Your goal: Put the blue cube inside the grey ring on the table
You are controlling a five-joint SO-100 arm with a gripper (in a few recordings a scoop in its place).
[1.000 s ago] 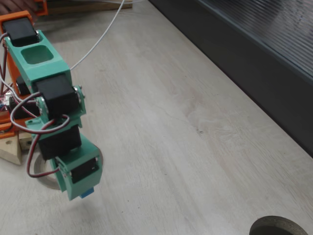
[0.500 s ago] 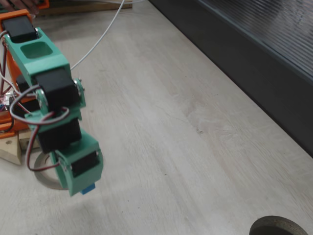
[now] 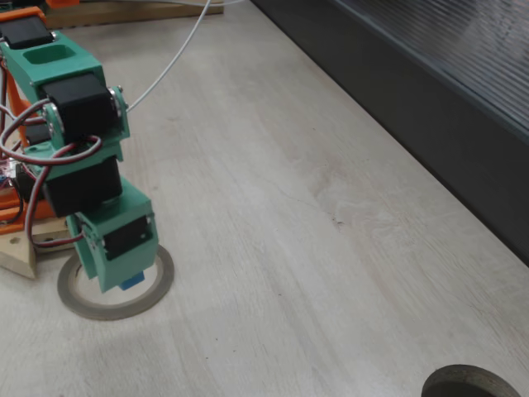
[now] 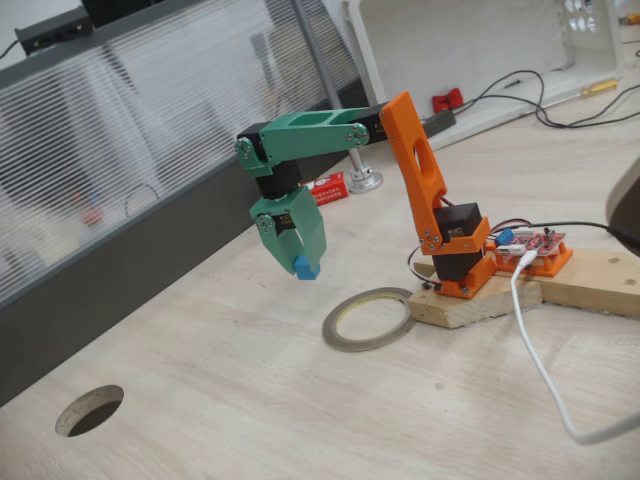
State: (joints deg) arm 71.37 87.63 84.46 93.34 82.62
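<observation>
Matt blue cube (image 4: 305,266); pale streaked wood-grain table (image 3: 273,215); matt green plastic gripper (image 4: 300,262).

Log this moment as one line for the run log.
tool: shut on blue cube | cube: held in air, not yet over grey ring | ring: flat on table, hole empty | phase: carrying

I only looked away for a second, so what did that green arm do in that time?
Holding the blue cube, the end effector swung toward the upper left in a fixed view and is not yet over the grey ring, which is much more exposed than before. The cube stayed gripped throughout. The ring, the table and the white cable did not move.
</observation>
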